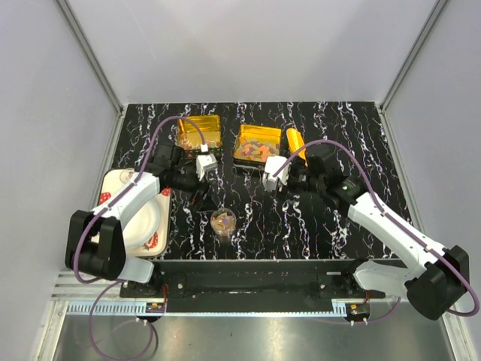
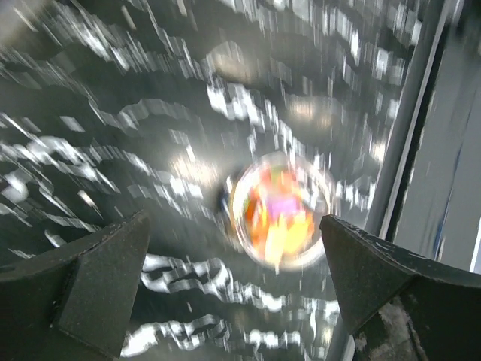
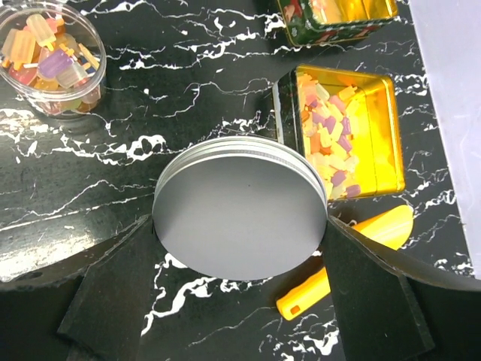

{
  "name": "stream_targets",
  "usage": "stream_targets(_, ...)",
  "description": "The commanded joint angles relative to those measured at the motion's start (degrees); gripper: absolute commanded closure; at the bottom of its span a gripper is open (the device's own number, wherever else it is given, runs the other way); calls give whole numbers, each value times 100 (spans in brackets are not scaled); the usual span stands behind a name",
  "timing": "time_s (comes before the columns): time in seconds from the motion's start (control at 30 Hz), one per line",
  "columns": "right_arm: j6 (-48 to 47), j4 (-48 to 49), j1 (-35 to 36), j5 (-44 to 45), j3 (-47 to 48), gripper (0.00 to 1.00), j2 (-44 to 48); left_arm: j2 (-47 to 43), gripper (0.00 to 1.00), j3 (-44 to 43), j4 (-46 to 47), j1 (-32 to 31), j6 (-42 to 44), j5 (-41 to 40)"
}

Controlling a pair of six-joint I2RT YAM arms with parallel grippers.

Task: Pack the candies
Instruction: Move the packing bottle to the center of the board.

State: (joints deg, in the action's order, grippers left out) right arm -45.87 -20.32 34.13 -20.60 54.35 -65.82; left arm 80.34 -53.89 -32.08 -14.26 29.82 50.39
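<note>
Reference point: the open square gold metal tin (image 1: 259, 143) at the far side of the black white-veined table (image 1: 338, 120).

Task items: the small multicoloured candies (image 3: 334, 139) lie loose inside this tin, covering part of its floor. More candies fill a small round clear plastic tub (image 1: 223, 220), which stands upright on the table. It is well apart from the tin, toward the near edge and slightly to the left.

Right gripper (image 3: 239, 222): jaws set wide and closed on a round silver metal lid (image 3: 240, 195), with both black fingers (image 3: 113, 293) against its rim. The lid is held flat above the table, just on the near side of the tin. In the right wrist view it overlaps the tin's near edge.

Left gripper (image 2: 233, 222): jaws spread fully and nothing between them. The left wrist view is heavily blurred and shows only the clear tub below and ahead of the fingers. In the top view this gripper is to the left of the tin and nearer to the robot.

Other items:
- A yellow-orange plastic scoop (image 1: 295, 141) lies just beside the tin's right side.
- A second square gold tin (image 1: 199, 131) stands just beside the tin's left side. It also holds candies.
- A white plate with red markings (image 1: 154, 218) sits far to the left of the tin, at the table's left edge, partly under the left arm.
</note>
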Motion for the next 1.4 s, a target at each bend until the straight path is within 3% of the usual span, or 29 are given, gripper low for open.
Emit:
stream_targets(0.0,-133,-394,-55,-67,488,17,210,175,1,-16,-1140,-42,1936,-319)
stream_targets(0.13,-159,-552,-99,-76,586,17,280,421,1,-122,-1775,-120,2598,-608)
stream_targets(0.3,-212,-675,-135,-76,577,17,377,422,1,228,-1777,-567,2924,-1162)
stream_targets(0.53,-317,-912,-187,-67,621,17,517,535,1,695,-591,-1394,2213,-2075)
stream_targets(0.7,-388,-1080,-258,65,682,17,693,790,1,643,139,-1738,1668,-2183)
stream_targets(0.8,-440,-1246,-310,153,718,16,807,869,6,537,535,-1913,1343,-2323)
stream_targets(0.87,-458,-1299,-345,249,718,16,852,1009,14,398,614,-2097,1255,-2402)
stream_targets(1.1,-476,-1493,-416,425,823,16,1054,1616,34,-139,527,-2915,701,-3508)
stream_targets(1.37,-511,-1660,-547,513,955,16,1098,2205,39,-1123,570,-3504,-107,-3036)
